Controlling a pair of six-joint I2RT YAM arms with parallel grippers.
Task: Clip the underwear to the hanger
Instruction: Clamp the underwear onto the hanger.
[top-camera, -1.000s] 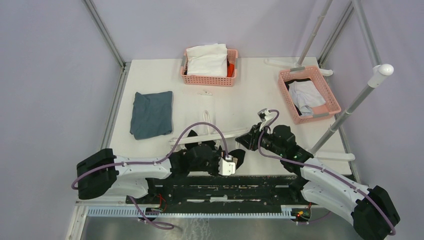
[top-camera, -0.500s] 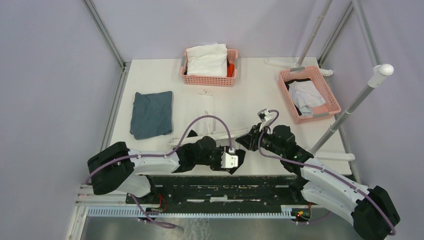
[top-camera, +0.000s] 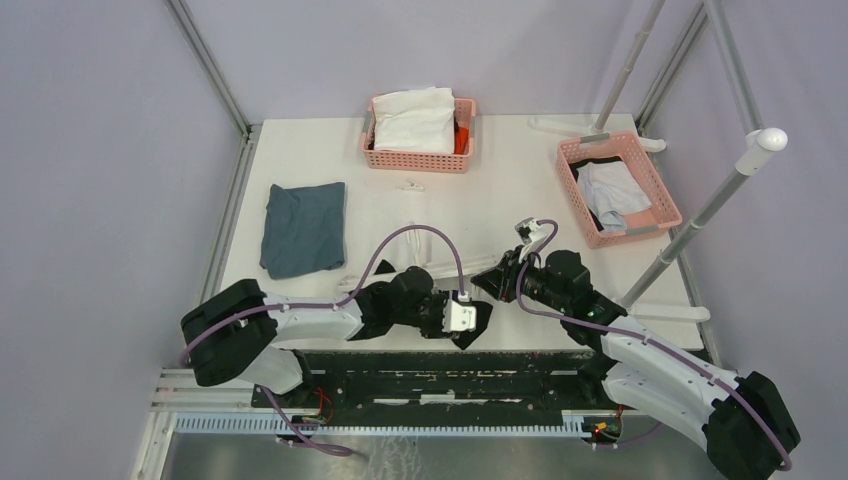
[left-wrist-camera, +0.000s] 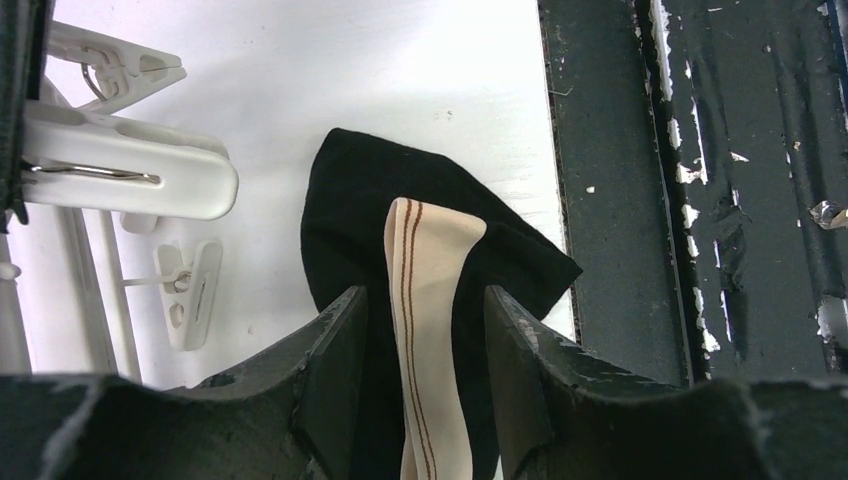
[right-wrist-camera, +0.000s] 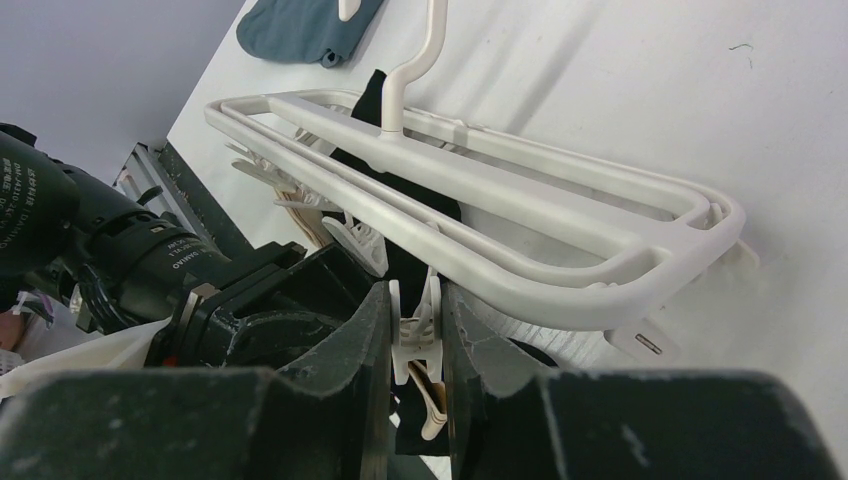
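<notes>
Nearest, the left end effector (left-wrist-camera: 425, 300) straddles the black boxer briefs with a tan waistband (left-wrist-camera: 345, 215) at the white counter's (left-wrist-camera: 350, 60) near edge. Fabric fills the gap, but I cannot tell whether it pinches. Just beyond, the right end effector (right-wrist-camera: 417, 293) squeezes a small white plastic clip (right-wrist-camera: 415, 335) under the white rectangular plastic hanger frame (right-wrist-camera: 480, 215). Farther back lies a folded blue-grey cloth (top-camera: 304, 226).

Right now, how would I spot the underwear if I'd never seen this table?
Look at the near edge of the white table, just in front of the white hanger. The underwear lies between the fingers of the left gripper. Its black fabric with a tan striped band sets it apart from the blue-grey cloth farther left.
</notes>
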